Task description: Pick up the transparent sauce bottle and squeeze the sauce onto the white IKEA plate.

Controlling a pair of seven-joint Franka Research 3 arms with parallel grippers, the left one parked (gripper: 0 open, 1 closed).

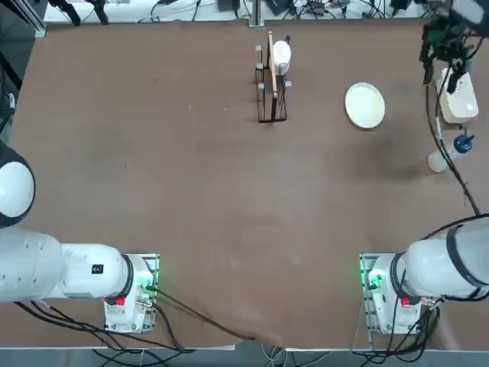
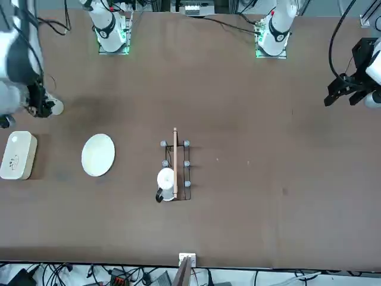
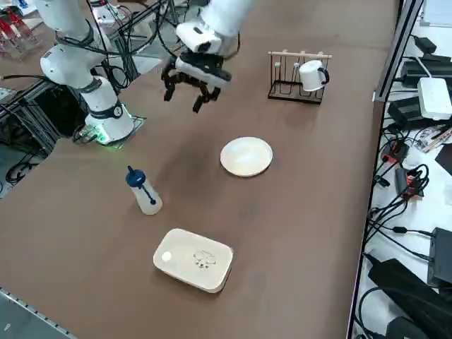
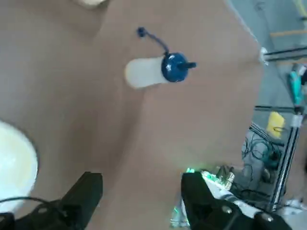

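Two fingers of my right pincer (image 3: 189, 93) are spread wide with nothing between them, and I see it hanging in the air above the brown tabletop (image 1: 191, 199), clear of every object. From the right side view it sits above and beyond the transparent sauce bottle (image 3: 144, 193), which stands upright on the tabletop with its blue cap (image 3: 135, 178) on top and a thin blue tether hanging from it. I find the white IKEA plate (image 3: 246, 156) lying flat, apart from the bottle, between it and the wire rack (image 3: 295, 76) farther along the tabletop. A white mug (image 3: 311, 75) hangs on that rack. Close to the bottle, towards the near edge, I see a white rounded-rectangular box (image 3: 194, 259). In the wrist view both dark fingers (image 4: 86, 194) show, with the bottle (image 4: 146, 72) out ahead of them and untouched
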